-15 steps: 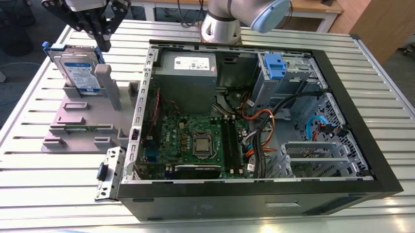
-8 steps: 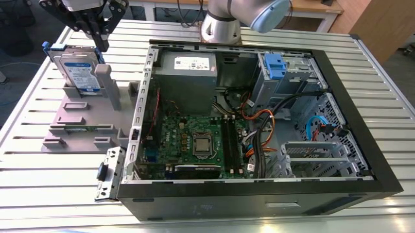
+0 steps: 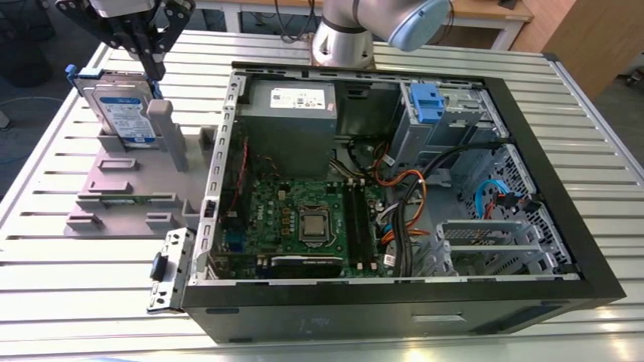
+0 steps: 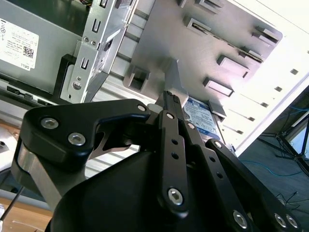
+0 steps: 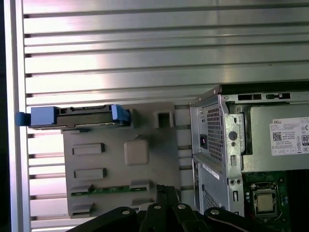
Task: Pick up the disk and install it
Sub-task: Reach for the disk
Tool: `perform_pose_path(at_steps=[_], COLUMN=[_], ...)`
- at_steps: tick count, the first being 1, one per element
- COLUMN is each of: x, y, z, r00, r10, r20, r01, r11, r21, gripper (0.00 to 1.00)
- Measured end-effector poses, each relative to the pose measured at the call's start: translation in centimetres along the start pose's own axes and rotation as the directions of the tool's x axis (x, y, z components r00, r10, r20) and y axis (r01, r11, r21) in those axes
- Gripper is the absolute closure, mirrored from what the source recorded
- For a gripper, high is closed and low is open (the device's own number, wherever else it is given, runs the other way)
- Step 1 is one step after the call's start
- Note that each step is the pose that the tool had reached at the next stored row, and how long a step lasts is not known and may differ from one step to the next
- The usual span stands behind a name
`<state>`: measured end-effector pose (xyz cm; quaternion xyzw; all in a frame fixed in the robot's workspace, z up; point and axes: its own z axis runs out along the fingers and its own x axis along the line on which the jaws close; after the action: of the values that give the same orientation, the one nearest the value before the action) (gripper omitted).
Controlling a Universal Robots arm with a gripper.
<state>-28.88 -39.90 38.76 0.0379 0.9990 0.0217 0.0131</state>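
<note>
Exterior view, slatted metal table [image 3: 81, 302], disk [image 3: 123, 113] upright, wooden cabinet [image 3: 578, 38] behind

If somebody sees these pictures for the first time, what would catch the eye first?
The open computer case with its green motherboard dominates the exterior view's middle. At that view's left, the disk stands upright in a grey stand, with the robot's hand close above it.
</note>
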Motion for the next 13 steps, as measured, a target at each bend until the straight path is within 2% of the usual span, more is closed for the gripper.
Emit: perform_pose_path(at_steps=[13], x=[0.57], y=[-0.04], z=[0.0], r00=[1.0], r10=[0.0], r20=[0.0], r01=[0.0], r11=[1.0], r21=[0.0], gripper=[0.89])
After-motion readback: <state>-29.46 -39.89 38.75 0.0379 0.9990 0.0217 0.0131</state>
